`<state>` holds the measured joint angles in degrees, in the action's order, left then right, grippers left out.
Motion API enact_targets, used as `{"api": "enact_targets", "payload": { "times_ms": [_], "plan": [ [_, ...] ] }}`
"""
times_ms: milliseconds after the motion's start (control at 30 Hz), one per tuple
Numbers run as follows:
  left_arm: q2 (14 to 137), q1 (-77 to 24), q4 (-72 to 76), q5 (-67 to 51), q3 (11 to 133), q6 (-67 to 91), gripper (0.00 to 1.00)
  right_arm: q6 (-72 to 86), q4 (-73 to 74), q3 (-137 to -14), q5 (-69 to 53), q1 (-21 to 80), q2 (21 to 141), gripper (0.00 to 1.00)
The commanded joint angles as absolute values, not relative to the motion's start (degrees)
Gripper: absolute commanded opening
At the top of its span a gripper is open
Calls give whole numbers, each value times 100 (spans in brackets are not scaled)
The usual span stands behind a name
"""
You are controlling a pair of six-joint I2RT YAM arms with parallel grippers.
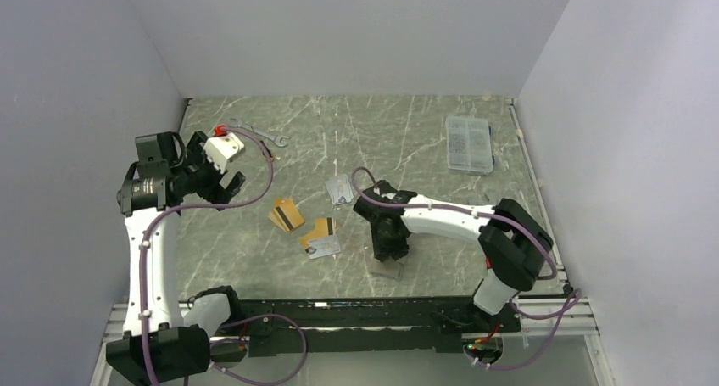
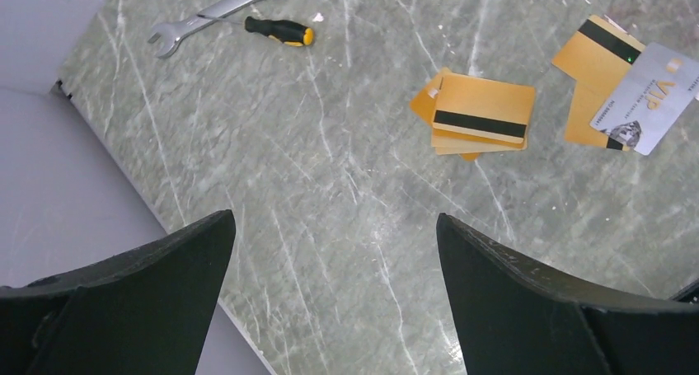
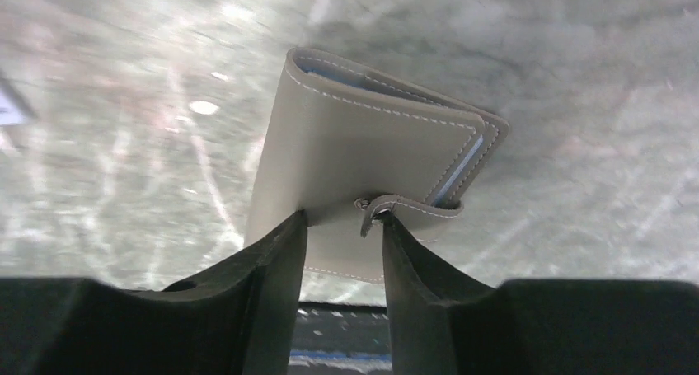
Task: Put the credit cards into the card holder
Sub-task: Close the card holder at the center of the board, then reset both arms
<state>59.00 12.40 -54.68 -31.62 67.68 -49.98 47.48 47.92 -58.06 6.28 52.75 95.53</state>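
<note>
Left tool (image 2: 334, 218): fully open, fingers (image 2: 148, 284) spread wide, nothing between them. In the top view it is raised over the left side of the tabletop (image 1: 254, 267), clear of every item.

Right tool (image 3: 342, 227): jaws part-way apart with a narrow gap. The tips sit at the near edge of the card holder (image 3: 371, 152), one on the cover and the other against the snap tab (image 3: 396, 206). The holder's face shows flat in the gap. Whether the tips press on it cannot be determined.

Card holder: closed, grey-taupe with pale stitching, and a blue sleeve edge shows at its open side. It lies under the right tool, towards the near middle of the tabletop. In the top view it is largely hidden by that tool (image 1: 390, 248).

Credit cards: all outside the holder, on the tabletop between the two arms.
- A fanned stack of gold cards (image 2: 482, 115) with the black stripe uppermost.
- A second group of gold cards (image 2: 598, 49), partly overlapped by a silver card (image 2: 655, 91) marked VIP.
- A further silver card (image 1: 339, 189), lying alone, just beside the right arm.

Other items: a wrench (image 2: 218, 8) and a small screwdriver (image 2: 280, 31) at the far left, close together. A clear compartment box (image 1: 469, 144) sits at the far right, well apart from the cards.
</note>
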Motion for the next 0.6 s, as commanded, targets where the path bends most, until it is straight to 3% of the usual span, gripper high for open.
{"api": "enact_targets", "payload": {
  "times_ms": [0, 200, 333, 567],
  "plan": [
    [5689, 1365, -5100, -2920, 6671, -4305, 99, 4772, 2196, -5552, 879, 5321, 9220, 45],
    [5892, 1376, -5517, -2804, 6966, -4329, 100, 4418, 2900, -5935, 904, 5312, 8279, 54],
    [5281, 1380, -4922, -2954, 6597, -4245, 99, 4193, 3746, -6534, 1163, 5275, 7892, 57],
    [4798, 1380, -3829, -2997, 5670, -3506, 99, 3759, 4146, -7048, 1307, 4544, 7285, 80]
  ]
}}
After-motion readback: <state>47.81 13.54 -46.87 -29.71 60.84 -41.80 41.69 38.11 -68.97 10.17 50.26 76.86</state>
